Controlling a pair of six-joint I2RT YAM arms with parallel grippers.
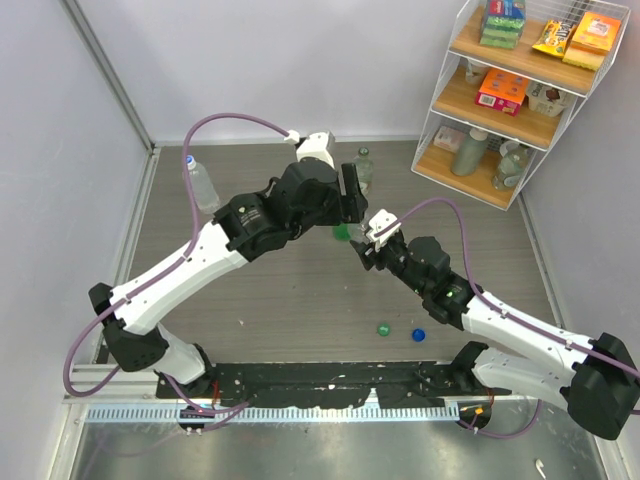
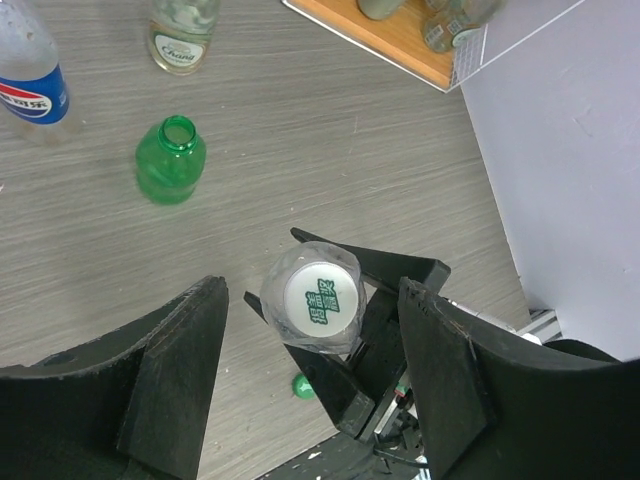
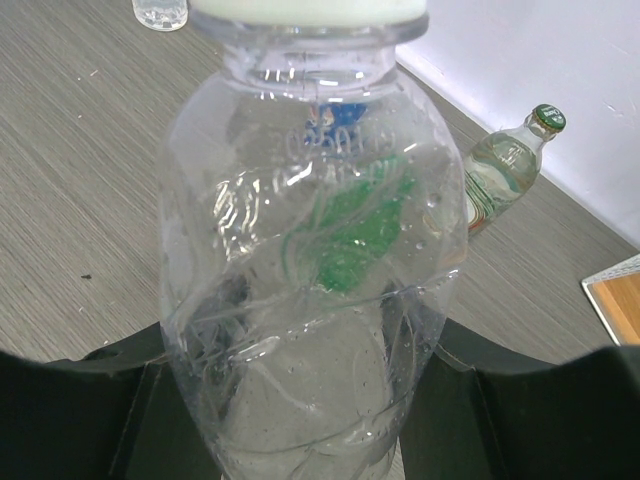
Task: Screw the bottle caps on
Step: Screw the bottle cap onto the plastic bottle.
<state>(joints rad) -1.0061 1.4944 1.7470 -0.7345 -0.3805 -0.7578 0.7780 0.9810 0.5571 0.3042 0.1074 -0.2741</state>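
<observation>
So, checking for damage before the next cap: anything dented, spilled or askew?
The clear bottle in the right end effector looks creased and dented along its wall. No spill shows; the green bottle stands upright, uncapped.

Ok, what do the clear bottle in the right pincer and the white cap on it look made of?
The clear bottle: probably thin transparent plastic, glossy, its wall creased and dented, with the table showing through. The white cap: opaque plastic by the look, smooth with little shine, green print on top.
</observation>
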